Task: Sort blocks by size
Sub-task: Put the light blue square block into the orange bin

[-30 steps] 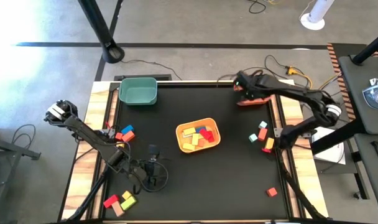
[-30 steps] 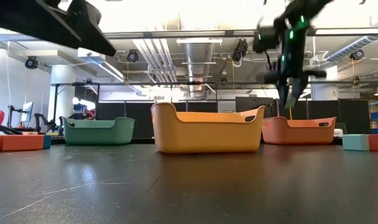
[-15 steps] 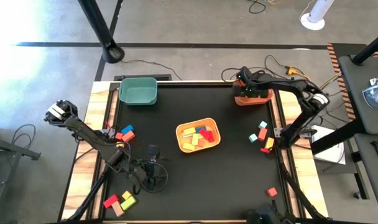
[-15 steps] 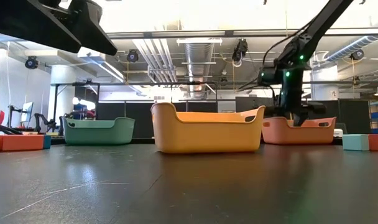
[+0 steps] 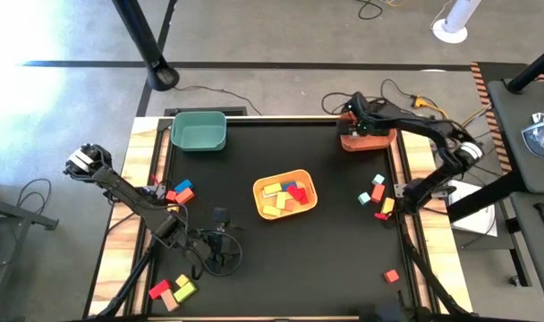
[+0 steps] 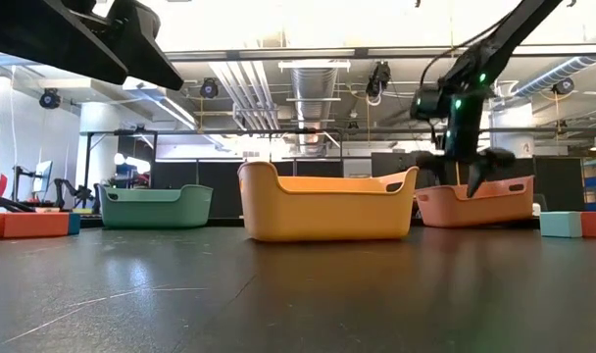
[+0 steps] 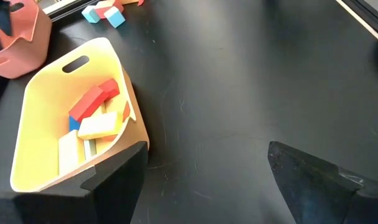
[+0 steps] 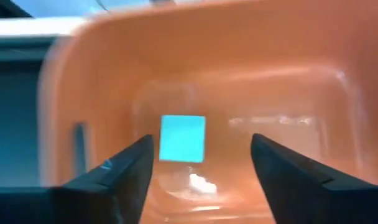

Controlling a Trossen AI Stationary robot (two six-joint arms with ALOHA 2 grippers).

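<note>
Landmark: orange bin (image 5: pixel 284 193) at centre of table (image 5: pixel 254 268).

Inside orange bin: several blocks, red, yellow, blue; red bar (image 7: pixel 92 101) and pale yellow bar (image 7: pixel 101 126) with long axes roughly across the bin's length, lying on other blocks.

Far-right of orange bin, at table's back right corner: salmon bin (image 5: pixel 366 139). One light-blue cube (image 8: pixel 183 138) lying flat on its floor, square face up toward wrist camera, no long axis.

Right gripper (image 6: pixel 471 182) poised directly over salmon bin, pointing down into it, fingers (image 8: pixel 114 177) spread apart, clamped on nothing, cube seen between them but below. Right arm reaching in from table's right edge, elbow bent.

Loose blocks right of orange bin near table's right edge (image 5: pixel 378 195); single red block (image 5: pixel 391 276) nearer front right. Others left of orange bin (image 5: pixel 178 191) and at front left (image 5: pixel 173 290).

Green bin (image 5: pixel 199 131) back-left of orange bin.

Left gripper (image 5: pixel 220 246) front-left of orange bin, low over table, fingers apart, empty.
</note>
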